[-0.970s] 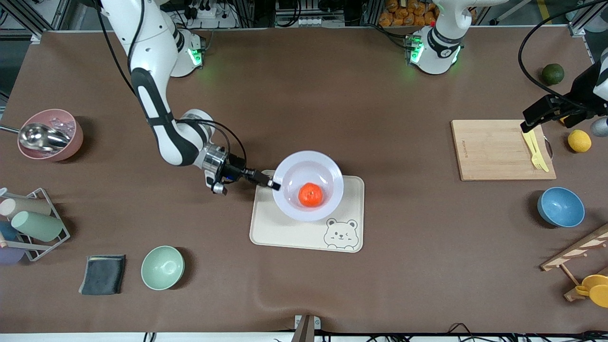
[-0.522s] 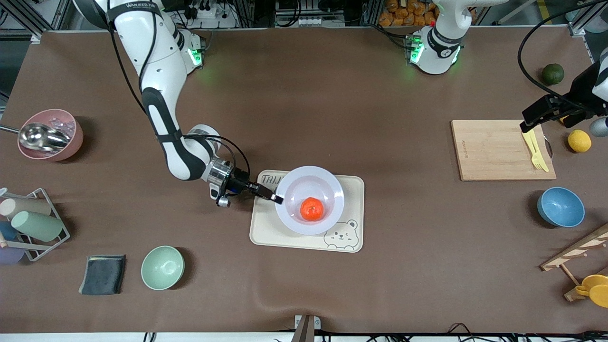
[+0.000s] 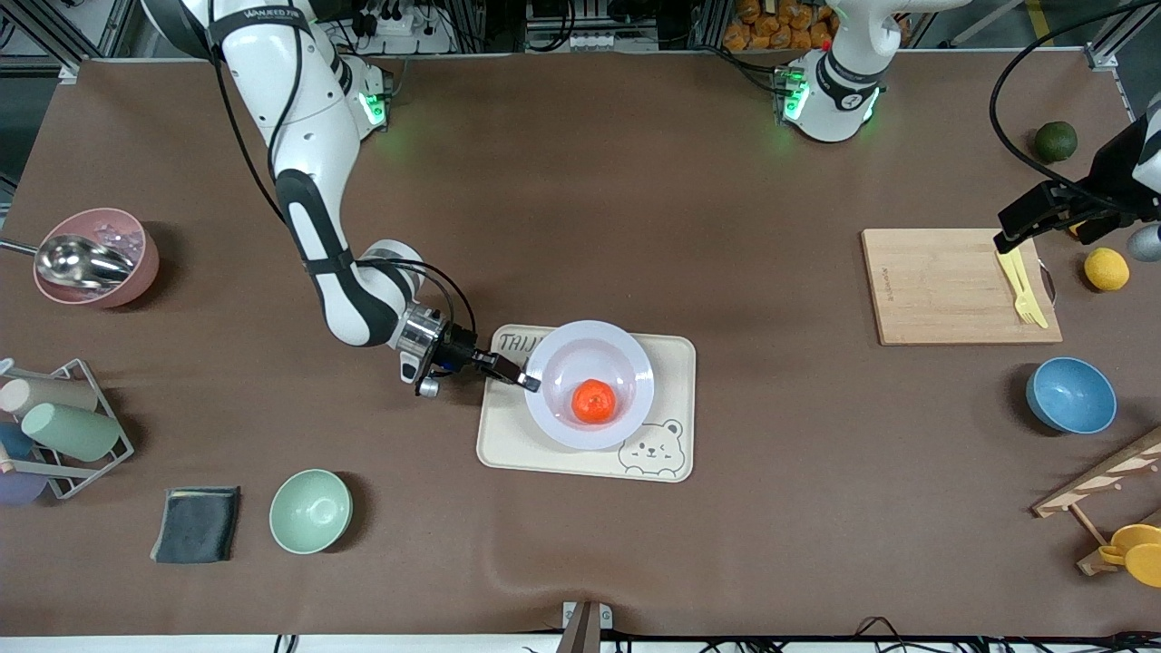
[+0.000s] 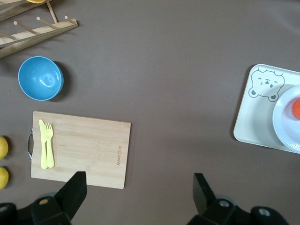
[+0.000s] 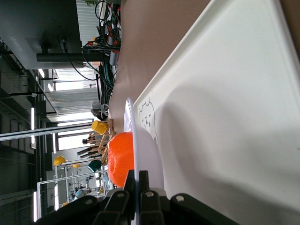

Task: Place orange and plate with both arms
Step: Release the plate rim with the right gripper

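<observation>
The round pale lavender-white plate [image 3: 590, 384] is in the centre of the front view, on the rectangular cream tray with a bear drawing [image 3: 659, 453]. It is round, so it has no long axis; its hollow side faces up, and in the right wrist view its rim [image 5: 131, 140] is seen edge-on, raised a little above the tray surface [image 5: 225, 108]. The small round red-orange orange [image 3: 593, 401] sits in the plate, slightly lower in the frame than the plate's middle, with its dimpled top up.

The right gripper [image 3: 531, 384] comes from the upper left of the front view and is closed tight on the plate's rim, on the side toward the right arm's end of the table. The orange is well inside the plate, apart from the fingers.

The left gripper [image 3: 1004, 240] waits in the air at the right edge of the frame, over the corner of the wooden cutting board [image 3: 957, 286] near the yellow plastic fork [image 3: 1020, 283]. Its fingers [image 4: 75, 192] stand wide apart and hold nothing.

Compared with one second ago, the plate with the orange has moved lower in the frame and more onto the tray, so printed letters at the tray's upper corner now show. In the last half second it shifted only a little. The left gripper has not moved.
</observation>
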You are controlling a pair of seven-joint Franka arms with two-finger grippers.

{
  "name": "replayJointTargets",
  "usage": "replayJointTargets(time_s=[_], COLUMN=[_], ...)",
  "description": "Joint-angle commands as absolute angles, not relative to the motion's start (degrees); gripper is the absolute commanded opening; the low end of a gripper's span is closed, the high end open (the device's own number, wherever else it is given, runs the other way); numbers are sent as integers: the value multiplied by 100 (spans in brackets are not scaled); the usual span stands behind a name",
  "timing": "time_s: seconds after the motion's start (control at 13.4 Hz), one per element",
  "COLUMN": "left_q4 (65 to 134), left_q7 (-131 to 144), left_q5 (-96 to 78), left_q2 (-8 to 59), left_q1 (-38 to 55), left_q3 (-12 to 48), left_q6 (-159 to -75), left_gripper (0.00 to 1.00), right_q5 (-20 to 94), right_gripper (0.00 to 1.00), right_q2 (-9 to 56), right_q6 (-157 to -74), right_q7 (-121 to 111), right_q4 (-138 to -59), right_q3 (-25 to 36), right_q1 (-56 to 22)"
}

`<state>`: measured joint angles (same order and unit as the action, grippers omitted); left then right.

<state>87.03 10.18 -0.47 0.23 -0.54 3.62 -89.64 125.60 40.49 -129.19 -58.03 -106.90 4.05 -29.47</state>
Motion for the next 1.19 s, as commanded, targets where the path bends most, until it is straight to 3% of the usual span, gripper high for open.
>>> replayJointTargets(time_s=[0.0,0.52,0.67,0.82,1.12], left_q4=[8728,8719,8719,8728,8728], left_q7=[888,870,870,879,870], left_q5=[-149,-141,-141,-141,-132], left_q2=[-62,-62,-62,-62,-62], left_q1=[-53,-44,-53,-53,-44], left_q3=[316,316,316,308,316], left_q6=[-8921,-8921,-8886,-8886,-8877], left_gripper=[100,100,100,100,100], right_q5=[12454,12410,12410,12393,11779], right_gripper=[0,0,31,36,38], right_q2=[4166,4377,4386,4386,4386], right_q6=[-13131,-13122,-13113,-13122,-13105], right_q7=[-5783,-5977,-5977,-5977,-5941], right_q4=[-10433,-10301,-10301,-10301,-10292], right_q3=[360,360,360,360,360], right_q1=[-3023,-2953,-2944,-2944,-2743])
